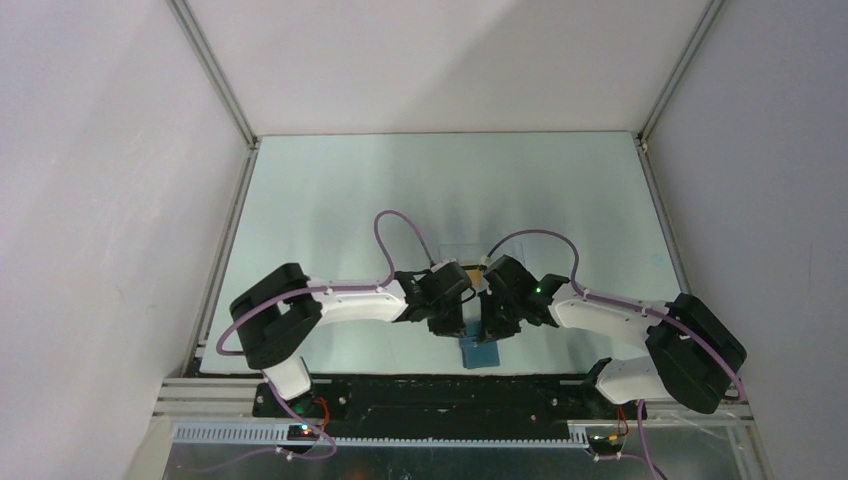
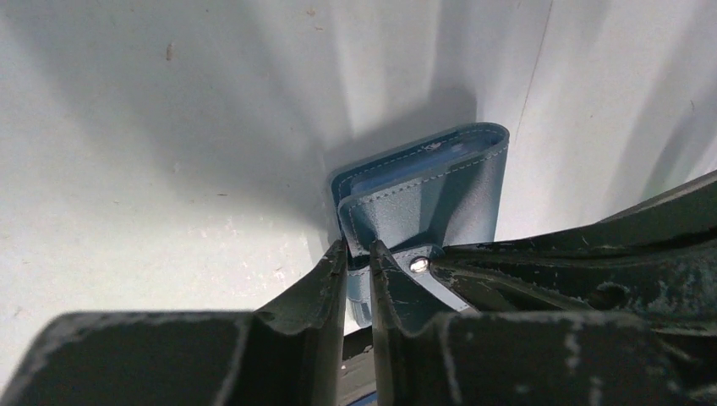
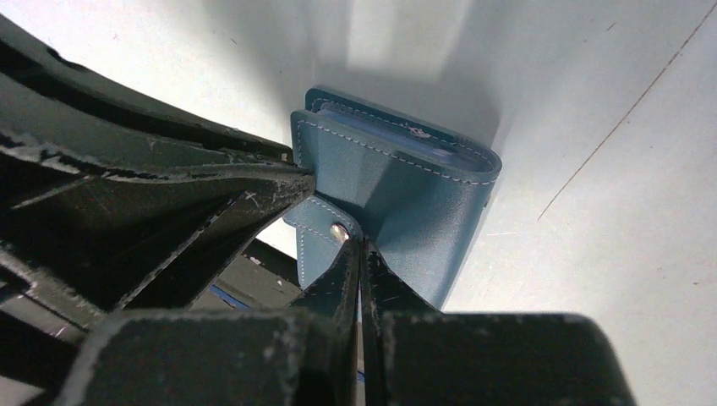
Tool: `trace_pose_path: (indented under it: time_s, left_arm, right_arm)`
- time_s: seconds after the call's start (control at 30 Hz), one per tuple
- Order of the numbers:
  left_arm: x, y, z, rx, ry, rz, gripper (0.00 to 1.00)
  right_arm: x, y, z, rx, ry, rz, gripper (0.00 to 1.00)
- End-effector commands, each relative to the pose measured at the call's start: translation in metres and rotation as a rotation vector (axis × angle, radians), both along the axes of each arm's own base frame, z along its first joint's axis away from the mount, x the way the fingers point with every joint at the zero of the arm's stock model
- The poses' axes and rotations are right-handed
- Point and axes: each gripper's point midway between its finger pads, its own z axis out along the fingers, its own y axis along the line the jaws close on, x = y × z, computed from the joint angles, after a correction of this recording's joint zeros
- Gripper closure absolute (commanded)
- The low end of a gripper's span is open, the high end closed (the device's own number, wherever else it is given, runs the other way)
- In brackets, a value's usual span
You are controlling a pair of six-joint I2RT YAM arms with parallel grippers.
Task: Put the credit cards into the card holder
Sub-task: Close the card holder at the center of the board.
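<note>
The blue card holder (image 1: pixel 480 353) is near the table's front edge, between both grippers. In the left wrist view the card holder (image 2: pixel 440 190) is partly folded, with paler blue showing inside. My left gripper (image 2: pixel 358 254) is shut on one edge of its flap. In the right wrist view my right gripper (image 3: pixel 359 249) is shut on the card holder (image 3: pixel 406 178) next to the silver clasp snap (image 3: pixel 340 230). In the top view the left gripper (image 1: pixel 452 322) and right gripper (image 1: pixel 492 325) nearly touch. A small orange-gold credit card (image 1: pixel 470 272) shows just behind them, partly hidden.
A faint clear rectangular box (image 1: pixel 463 248) lies on the pale table (image 1: pixel 330 200) behind the grippers. White walls and metal frame rails (image 1: pixel 215 270) close in the table's sides. The black base rail (image 1: pixel 440 395) runs right below the card holder.
</note>
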Motion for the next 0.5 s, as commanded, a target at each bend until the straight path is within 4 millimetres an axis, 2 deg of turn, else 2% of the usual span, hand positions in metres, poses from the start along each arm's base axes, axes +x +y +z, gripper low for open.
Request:
trace_pose_path:
  time_s: [0.0,0.2,0.47]
  left_arm:
    - [0.0023,-0.0040,-0.0023,-0.003,-0.006,-0.016,0.82]
    - [0.0000,0.0004,-0.0085,0.013,0.006,-0.009,0.85]
    - [-0.0001,0.0016,-0.0095,0.016,0.005,-0.008,0.83]
  right_arm:
    - [-0.0006,0.0079,0.0132,0.039,-0.016,0.025,1.00]
    - [-0.0012,0.0135,0.0214,0.080,-0.027,0.038,1.00]
    - [-0.0077,0.0086,0.0145,0.049,-0.006,0.035,1.00]
